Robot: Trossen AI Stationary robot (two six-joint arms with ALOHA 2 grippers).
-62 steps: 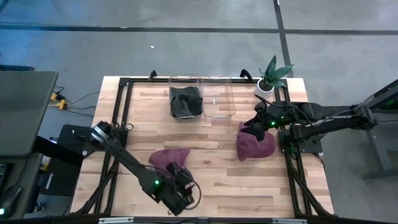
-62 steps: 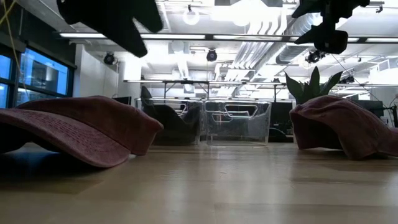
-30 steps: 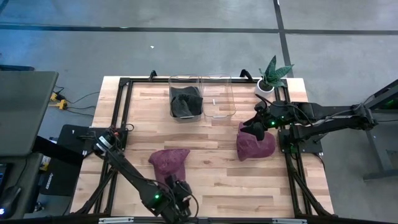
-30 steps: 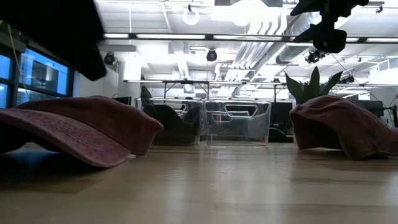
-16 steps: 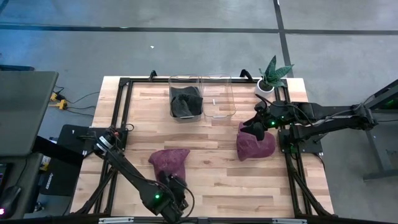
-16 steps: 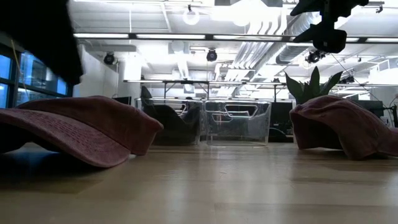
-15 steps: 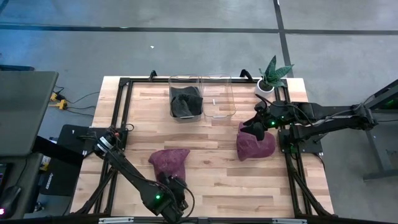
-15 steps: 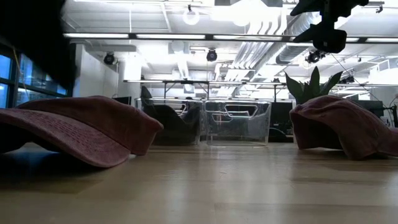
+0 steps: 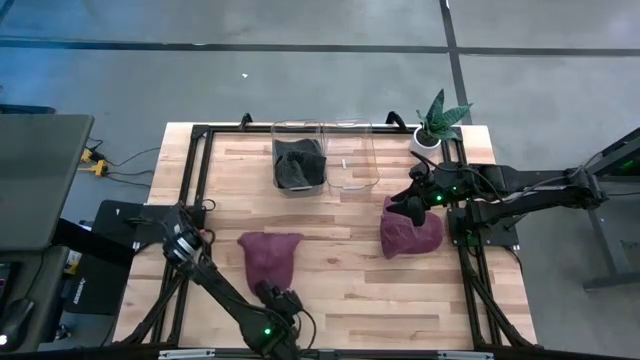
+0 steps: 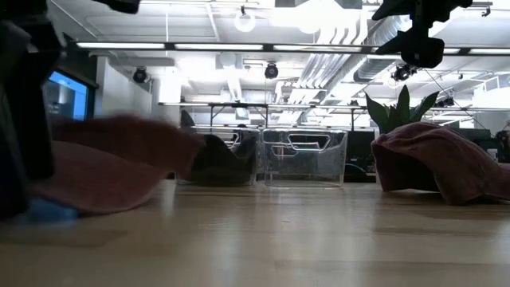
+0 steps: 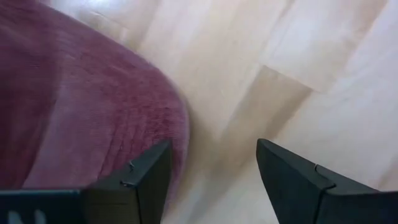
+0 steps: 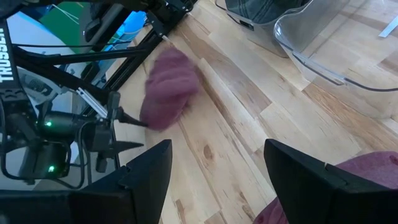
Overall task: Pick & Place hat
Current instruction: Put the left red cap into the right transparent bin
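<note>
Room: workshop with ceiling strip lights behind a wooden table [image 9: 340, 290].
Writing: white letters "TROSS" run up the edge of the right wrist view; nothing else can be read.
Near hat [image 9: 269, 257]: maroon, on the table's front left part; long axis now runs front to back. Which end is the brim I cannot tell.
Change: half a second ago this hat lay slanted; it has since turned and slid slightly left, and it smears in the low view.
Left gripper [image 9: 279, 300]: jaws spread, low at the hat's front edge, one finger [image 11: 134, 180] against the cloth; it has moved toward the table's front.
Far hat [image 9: 410, 230]: maroon, on the right side, unchanged.
Right gripper [image 9: 409, 203]: jaws spread, over the far hat's back edge, unmoved.
Bins: two clear bins [image 9: 323, 155] at the back; the left one holds dark cloth.
Plant [image 9: 437, 122]: back right corner.
</note>
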